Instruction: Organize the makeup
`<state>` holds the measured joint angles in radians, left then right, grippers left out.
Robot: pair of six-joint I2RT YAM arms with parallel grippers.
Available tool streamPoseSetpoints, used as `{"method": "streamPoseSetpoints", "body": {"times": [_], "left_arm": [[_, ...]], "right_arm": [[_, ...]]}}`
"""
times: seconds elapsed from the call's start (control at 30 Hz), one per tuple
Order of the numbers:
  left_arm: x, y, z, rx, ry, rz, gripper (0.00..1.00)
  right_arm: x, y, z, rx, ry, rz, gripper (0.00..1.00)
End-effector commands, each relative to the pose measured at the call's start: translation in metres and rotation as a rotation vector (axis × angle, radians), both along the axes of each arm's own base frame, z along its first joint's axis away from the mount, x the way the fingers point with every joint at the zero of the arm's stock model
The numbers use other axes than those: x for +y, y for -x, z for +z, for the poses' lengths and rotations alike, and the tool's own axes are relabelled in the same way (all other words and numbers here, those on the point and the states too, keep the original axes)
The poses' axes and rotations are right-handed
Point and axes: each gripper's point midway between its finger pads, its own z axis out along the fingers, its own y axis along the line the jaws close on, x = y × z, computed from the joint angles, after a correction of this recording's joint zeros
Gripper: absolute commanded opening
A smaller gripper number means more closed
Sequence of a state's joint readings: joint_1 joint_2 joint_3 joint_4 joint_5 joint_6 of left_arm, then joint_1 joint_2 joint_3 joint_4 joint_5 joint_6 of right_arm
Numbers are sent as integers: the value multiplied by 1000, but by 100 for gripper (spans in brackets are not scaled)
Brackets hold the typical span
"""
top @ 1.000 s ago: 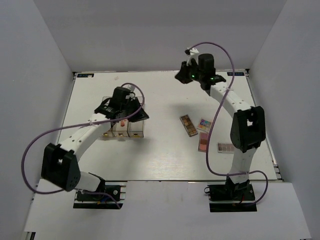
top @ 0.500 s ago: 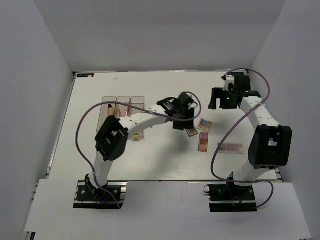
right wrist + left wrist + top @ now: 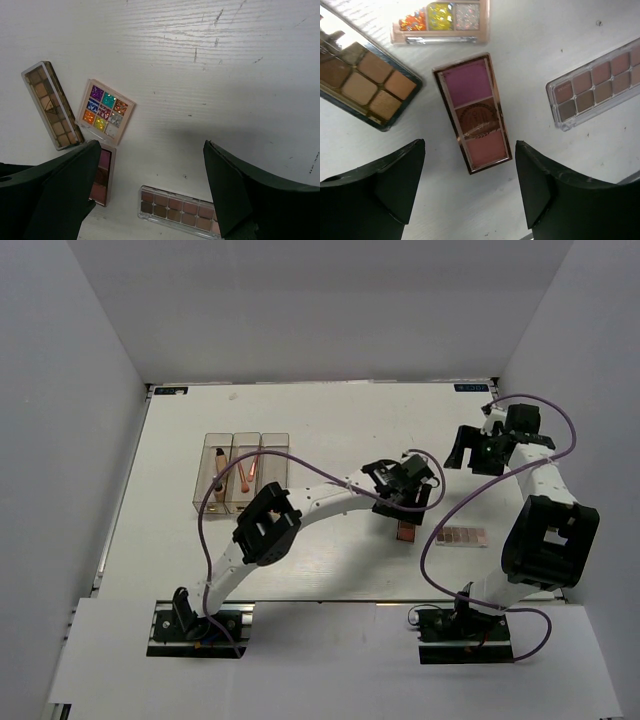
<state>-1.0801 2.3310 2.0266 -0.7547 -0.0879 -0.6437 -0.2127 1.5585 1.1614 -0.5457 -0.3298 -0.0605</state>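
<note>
My left gripper [image 3: 470, 142] hangs open just above the pink palette [image 3: 472, 112], one finger on each side, touching nothing. Around it lie a multicolour palette [image 3: 440, 20], a brown palette [image 3: 362, 82] and a mauve palette [image 3: 597, 82]. In the top view the left gripper [image 3: 405, 485] hides two palettes; the pink palette [image 3: 406, 531] and mauve palette [image 3: 462, 536] show. My right gripper [image 3: 478, 452] is open and empty, off to the right above bare table. It looks down on the multicolour palette [image 3: 105, 110] and mauve palette [image 3: 177, 210].
A clear three-compartment organizer [image 3: 278, 475] stands at the left middle with thin orange-pink sticks [image 3: 245, 472] in it. The left arm stretches across the table's middle. White walls close in the table at the back and both sides.
The left arm swung from the organizer over to the palettes and its gripper opened. The right arm came from the far back to the right side and its gripper opened too.
</note>
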Motion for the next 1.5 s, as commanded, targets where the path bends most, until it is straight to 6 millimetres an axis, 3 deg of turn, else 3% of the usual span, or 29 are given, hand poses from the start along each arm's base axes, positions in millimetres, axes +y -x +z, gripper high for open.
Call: {"method": "streamPoseSetpoints", "body": {"times": [0.0,0.13,0.3,0.33,0.6,0.77,0.93,1.13,1.23,1.4,1.47], "left_arm": [[-10,-6,17,-100,2,-13,83],[-22,7,9,-111,5,-41,83],[-29,5,3,-166,-15,-29,84],[-31,8,1,-173,-19,-33,94],[-23,0,-15,-226,-91,11,97],[-12,-1,-23,-226,-141,27,84],[3,9,-49,-197,-236,11,78],[16,12,-62,-184,-291,15,69],[27,24,-67,-163,-319,-6,58],[46,39,-56,-147,-266,-18,28],[55,37,-36,-139,-207,2,23]], "right_arm": [[5,5,11,-32,-41,19,89],[3,8,10,-31,-52,15,89],[5,9,11,-41,-79,16,89],[6,9,11,-40,-84,16,89],[4,8,17,-58,-101,6,89],[2,9,15,-59,-114,-4,89],[3,8,16,-59,-141,-12,89],[0,8,17,-67,-145,-19,89],[1,8,17,-65,-154,-16,89],[8,11,17,-67,-180,15,85],[11,14,16,-72,-193,41,82]]}}
